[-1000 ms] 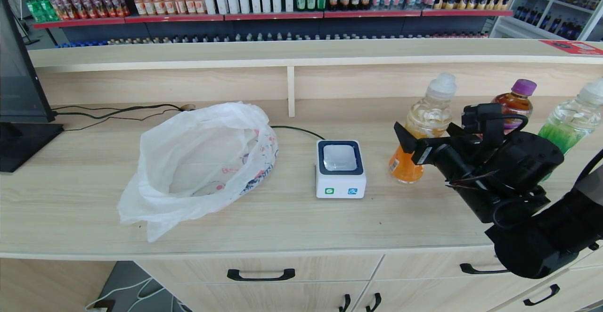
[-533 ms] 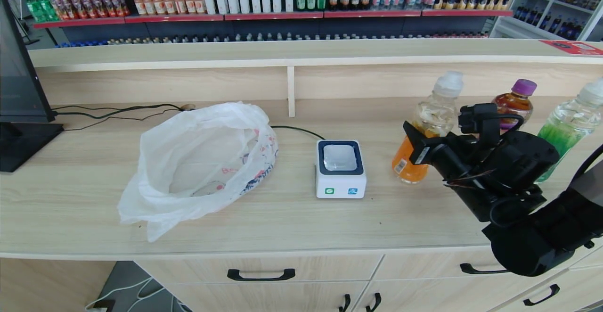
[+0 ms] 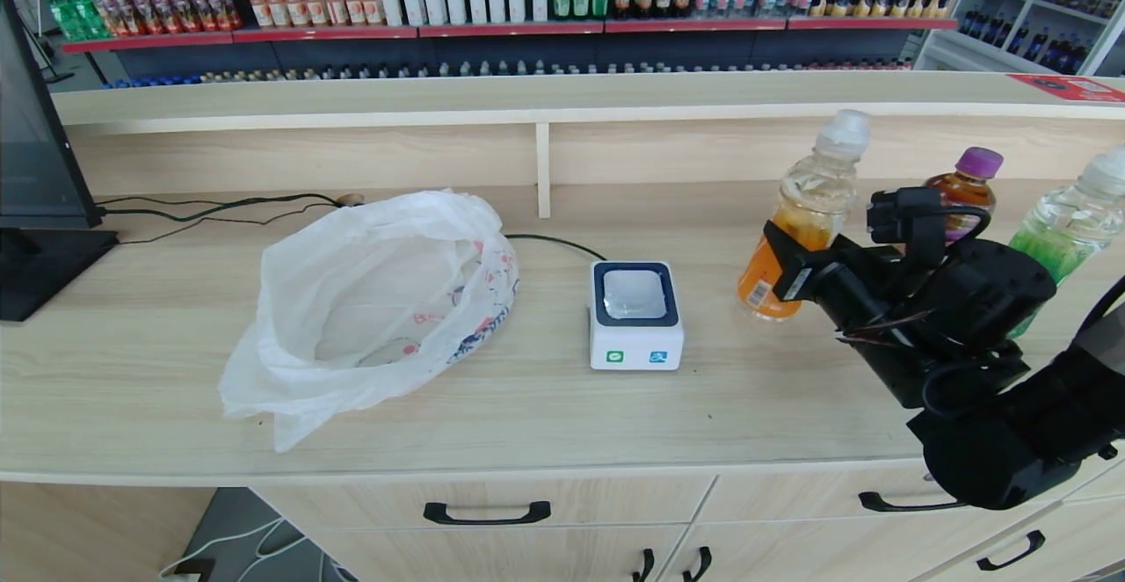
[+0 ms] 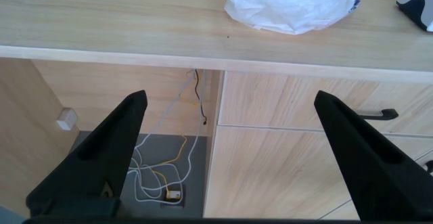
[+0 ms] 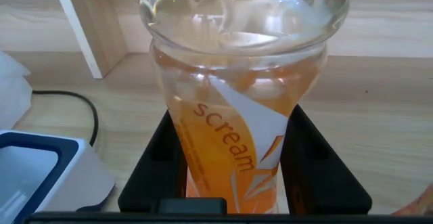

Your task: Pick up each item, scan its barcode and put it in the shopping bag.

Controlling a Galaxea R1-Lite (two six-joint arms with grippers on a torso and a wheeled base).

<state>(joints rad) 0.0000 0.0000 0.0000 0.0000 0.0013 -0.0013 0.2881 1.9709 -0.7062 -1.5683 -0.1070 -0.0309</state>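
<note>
The robot's right gripper [image 3: 791, 257] is closed around the lower body of an orange drink bottle [image 3: 809, 204] to the right of the barcode scanner [image 3: 635, 314] on a shop checkout counter [image 3: 527, 415]. In the right wrist view, a black finger [image 5: 162, 163] presses each side of the bottle's orange label. The bottle's long axis is close to upright. Its white cap leans away from the scanner and its base is nearer to it, apparently just off the wood.

A small white patch [image 3: 758, 294], probably the barcode, sits low on the side that faces the scanner. The scanner's glass window faces upward. The next move therefore likely means carrying the bottle left over the scanner and tipping it until the patch faces down.

The white plastic shopping bag [image 3: 369, 301] lies open-mouthed just left of the scanner, past it from the bottle. A purple-capped bottle [image 3: 965, 186] and a green-labelled bottle [image 3: 1068, 221] wait farther right of the scanner, behind the arm.

The left gripper [image 4: 230, 99] hangs wide open and empty below the counter's front edge. It is well left of the scanner, so the right arm is much nearer the work.
</note>
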